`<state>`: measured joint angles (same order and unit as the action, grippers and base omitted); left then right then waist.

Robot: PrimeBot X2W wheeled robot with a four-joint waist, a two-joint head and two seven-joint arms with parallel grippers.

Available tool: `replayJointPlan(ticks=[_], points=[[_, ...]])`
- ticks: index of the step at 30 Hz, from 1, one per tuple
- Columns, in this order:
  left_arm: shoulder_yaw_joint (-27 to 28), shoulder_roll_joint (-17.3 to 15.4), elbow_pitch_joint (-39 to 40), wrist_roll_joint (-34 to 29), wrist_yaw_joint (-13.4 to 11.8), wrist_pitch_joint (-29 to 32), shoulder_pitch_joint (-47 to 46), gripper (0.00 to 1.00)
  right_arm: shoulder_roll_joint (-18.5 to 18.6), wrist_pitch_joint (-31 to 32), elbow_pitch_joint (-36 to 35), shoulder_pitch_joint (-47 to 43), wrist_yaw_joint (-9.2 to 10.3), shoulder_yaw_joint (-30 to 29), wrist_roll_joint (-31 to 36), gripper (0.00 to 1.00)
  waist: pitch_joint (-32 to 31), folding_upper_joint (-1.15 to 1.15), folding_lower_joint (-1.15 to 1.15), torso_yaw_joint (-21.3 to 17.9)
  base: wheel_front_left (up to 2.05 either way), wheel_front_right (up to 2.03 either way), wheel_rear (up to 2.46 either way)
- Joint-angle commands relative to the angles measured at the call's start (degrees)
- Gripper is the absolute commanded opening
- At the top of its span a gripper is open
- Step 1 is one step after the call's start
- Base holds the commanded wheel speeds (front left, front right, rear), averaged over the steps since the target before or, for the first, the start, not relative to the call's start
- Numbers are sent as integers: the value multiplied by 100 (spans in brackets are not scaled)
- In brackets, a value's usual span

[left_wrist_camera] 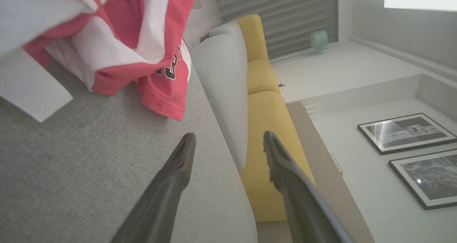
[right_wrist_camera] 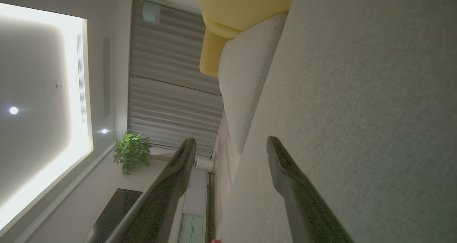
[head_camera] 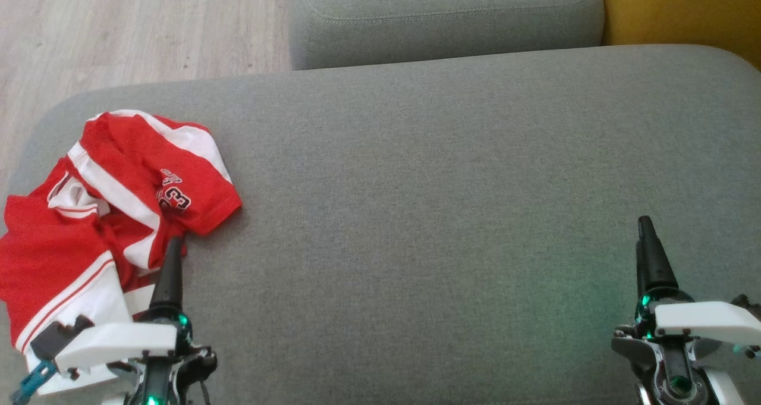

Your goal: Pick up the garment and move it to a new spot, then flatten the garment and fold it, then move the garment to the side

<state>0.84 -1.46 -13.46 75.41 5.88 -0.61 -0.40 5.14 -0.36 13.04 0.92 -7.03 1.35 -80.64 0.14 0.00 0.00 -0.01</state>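
The garment [head_camera: 113, 209] is a red and white jersey with dark lettering, lying crumpled at the left end of the grey cushion [head_camera: 446, 185]. My left gripper [head_camera: 172, 256] is at the lower left, its dark finger over the garment's near right edge. In the left wrist view, that gripper [left_wrist_camera: 228, 139] is open with nothing between its fingers, and the garment [left_wrist_camera: 117, 39] lies just beyond the tips. My right gripper [head_camera: 647, 232] hovers over bare cushion at the lower right, far from the garment. In its own wrist view, the right gripper [right_wrist_camera: 231, 143] is open and empty.
A second grey cushion [head_camera: 446, 18] sits behind the first, with a yellow cushion [head_camera: 684, 12] at the back right. Pale wood floor [head_camera: 119, 30] lies past the cushion's far left edge. Framed pictures [left_wrist_camera: 407, 132] hang on a wall. A potted plant [right_wrist_camera: 130, 152] stands by the blinds.
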Motion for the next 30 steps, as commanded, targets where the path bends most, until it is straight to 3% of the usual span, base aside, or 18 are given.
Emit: replayJointPlan(ticks=[1,14,30], points=[[49,-68,246,-119,-11,-49,-346,100,116,-61,-234,374,-16,63,94,100,1,0,0,-1,0,0,0],[-194,-79,544,-1741,-416,-267,-352,100,195,-282,-228,463,-20,320,1624,100,-2,0,0,-30,0,0,0],[-448,-94,458,-3100,-763,-535,-382,100,107,-552,-242,509,-26,388,3226,100,-36,0,0,-20,0,0,0]])
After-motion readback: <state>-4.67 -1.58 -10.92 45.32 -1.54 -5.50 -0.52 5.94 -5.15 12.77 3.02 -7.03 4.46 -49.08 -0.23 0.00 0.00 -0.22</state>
